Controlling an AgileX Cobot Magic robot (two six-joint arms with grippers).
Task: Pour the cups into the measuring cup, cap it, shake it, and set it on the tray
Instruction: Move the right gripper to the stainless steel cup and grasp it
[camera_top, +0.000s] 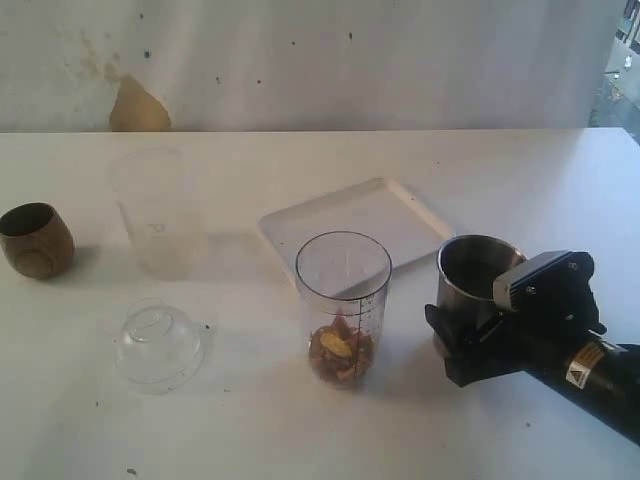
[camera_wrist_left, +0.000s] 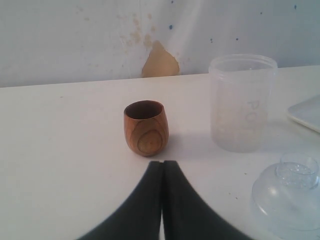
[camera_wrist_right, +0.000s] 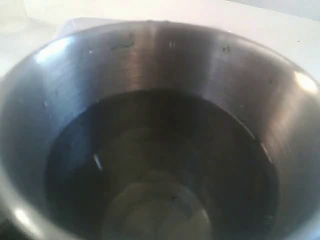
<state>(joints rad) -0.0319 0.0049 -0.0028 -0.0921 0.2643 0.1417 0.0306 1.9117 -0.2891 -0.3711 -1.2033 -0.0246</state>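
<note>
the step in hand is the pour from the tall tapered brushed-steel tumbler (camera_top: 478, 268), which is just right of the tall clear graduated plastic measuring cup (camera_top: 343, 300) in the exterior view; the right hand (camera_top: 468, 338) is set about its lower body, though whether it has clamped i cannot tell; the next move calls, i judge, for a lift and a tilt over the open rim; the left hand (camera_wrist_left: 162, 170) is pressed narrow, empty, facing the small round-bellied brown wooden cup (camera_wrist_left: 145, 127) on the white bench (camera_wrist_left: 60, 150); the frosted translucent plastic cup (camera_wrist_left: 241, 102) bears faint letters, seemingly "po"; the graduation numerals are too small to read.
</note>
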